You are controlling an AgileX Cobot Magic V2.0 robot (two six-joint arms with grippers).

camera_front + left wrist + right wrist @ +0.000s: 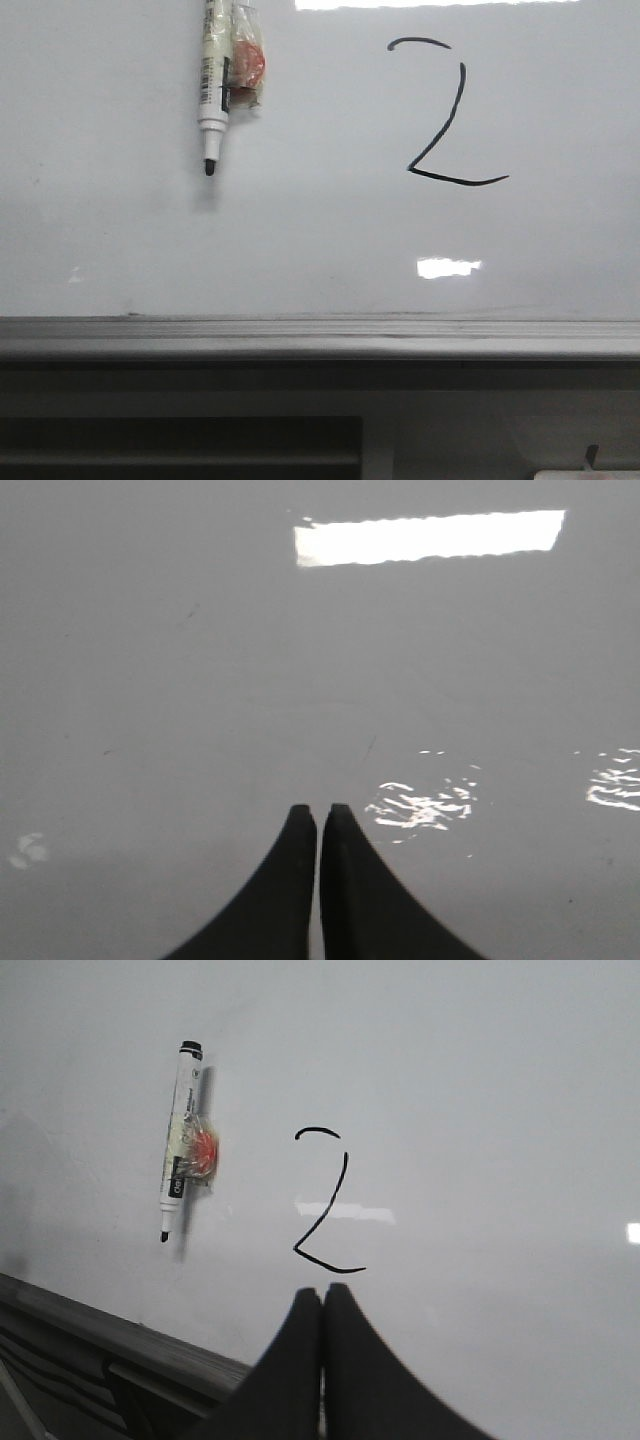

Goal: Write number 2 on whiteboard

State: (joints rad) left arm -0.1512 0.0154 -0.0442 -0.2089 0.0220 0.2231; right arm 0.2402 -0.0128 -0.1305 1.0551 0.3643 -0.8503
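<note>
The whiteboard (pixel 300 240) fills most of the front view, with a grey ledge (pixel 320 338) along its bottom edge. The number 2 (pixel 447 115) is drawn in thin black strokes at the upper right, with a small gap between hook and diagonal; it also shows in the right wrist view (pixel 325 1203). A white black-tipped marker (pixel 212 90) hangs on the board at the upper left, tip down, with a taped reddish wad beside it. My right gripper (pixel 322 1292) is shut and empty, just below the 2. My left gripper (pixel 319 812) is shut and empty over bare board (pixel 200 680).
The marker (pixel 178 1160) with its taped wad shows left of the 2 in the right wrist view, above the ledge (pixel 120 1335). Light reflections (pixel 448 267) glare on the board. A dark shelf structure (pixel 180 445) lies below the ledge.
</note>
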